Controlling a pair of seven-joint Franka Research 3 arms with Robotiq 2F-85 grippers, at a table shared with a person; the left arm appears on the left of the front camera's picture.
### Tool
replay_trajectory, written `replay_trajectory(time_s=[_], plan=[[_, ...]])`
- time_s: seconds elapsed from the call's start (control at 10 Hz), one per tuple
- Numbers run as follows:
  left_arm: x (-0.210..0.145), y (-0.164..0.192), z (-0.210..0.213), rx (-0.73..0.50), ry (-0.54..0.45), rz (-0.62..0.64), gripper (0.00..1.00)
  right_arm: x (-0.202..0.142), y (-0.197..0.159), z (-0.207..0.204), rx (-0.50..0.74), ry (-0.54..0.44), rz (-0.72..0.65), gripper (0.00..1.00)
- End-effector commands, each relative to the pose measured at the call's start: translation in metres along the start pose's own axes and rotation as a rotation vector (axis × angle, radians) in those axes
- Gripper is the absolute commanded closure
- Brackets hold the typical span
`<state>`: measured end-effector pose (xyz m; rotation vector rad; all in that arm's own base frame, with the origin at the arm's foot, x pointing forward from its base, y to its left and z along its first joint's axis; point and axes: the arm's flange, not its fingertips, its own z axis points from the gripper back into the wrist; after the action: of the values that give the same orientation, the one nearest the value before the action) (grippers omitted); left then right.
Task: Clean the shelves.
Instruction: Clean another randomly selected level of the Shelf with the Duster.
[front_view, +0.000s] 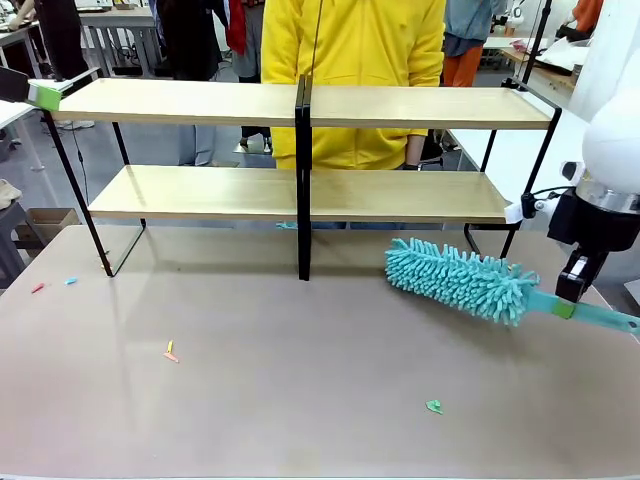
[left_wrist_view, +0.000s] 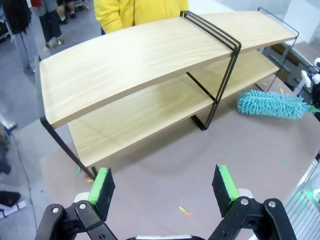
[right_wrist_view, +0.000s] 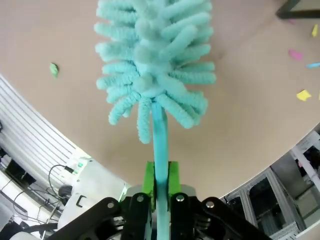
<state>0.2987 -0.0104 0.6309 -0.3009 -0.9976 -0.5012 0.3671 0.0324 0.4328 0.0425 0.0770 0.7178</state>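
- Front view: one set of shelves (front_view: 300, 190) stands at the far half of the brown table (front_view: 300, 400), four light-wood boards in a thin black frame, one central black post running from the top boards to the tabletop.
- Front view: one person in a yellow top (front_view: 350, 60) stands just behind the shelves, at the middle.
- Front view: right gripper (front_view: 566, 303) at the right edge, fingers clamped on the handle of one teal microfibre duster (front_view: 460, 280). The duster's fluffy head lies low over the table in front of the lower right board's right end; whether it touches the table I cannot tell.
- Front view: left gripper (front_view: 45, 96) at the upper left, one green pad visible level with the left end of the top left board; its opening cannot be judged from this angle.
- Front view: small scraps on the table: one green (front_view: 433, 406), one orange-yellow pair (front_view: 170, 351), one red (front_view: 37, 288) and one blue (front_view: 71, 281) near the left edge.
- Left wrist view: left gripper (left_wrist_view: 165, 187) with two green pads spread wide, nothing between them. It looks down on the shelves (left_wrist_view: 150, 65) from their left end; all four boards bare. Duster (left_wrist_view: 272, 104) lies beyond the post, far right.
- Right wrist view: right gripper (right_wrist_view: 160, 182) with both green pads pressed tight on the duster's thin teal handle (right_wrist_view: 161, 145); the head (right_wrist_view: 155, 55) points away over the table (right_wrist_view: 250, 125). Scraps seen: one green (right_wrist_view: 54, 69), one yellow (right_wrist_view: 303, 95), one pink (right_wrist_view: 295, 54), one blue, one yellow at the top right (right_wrist_view: 315, 30).
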Motion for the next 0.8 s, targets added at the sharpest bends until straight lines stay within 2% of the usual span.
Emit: replay_trajectory(time_s=[0.0,0.1,0.2,0.4,0.7], plan=[[0.000,0.000,0.001,0.000,-0.002,-0.001,0.00,-0.001,-0.002,0.000,0.003,-0.002,0.001,0.88],[0.000,0.000,0.001,0.000,-0.002,-0.001,0.00,0.015,-0.012,-0.005,-0.036,-0.004,-0.054,0.88],[0.000,0.000,0.001,0.000,-0.002,-0.001,0.00,0.032,-0.023,-0.012,-0.092,-0.066,-0.135,0.88],[0.000,0.000,0.001,0.000,-0.002,-0.001,0.00,0.054,-0.021,-0.023,-0.088,-0.124,-0.205,0.88],[0.000,0.000,0.001,0.000,-0.002,-0.001,0.00,0.043,-0.001,-0.027,-0.070,0.004,-0.338,0.88]])
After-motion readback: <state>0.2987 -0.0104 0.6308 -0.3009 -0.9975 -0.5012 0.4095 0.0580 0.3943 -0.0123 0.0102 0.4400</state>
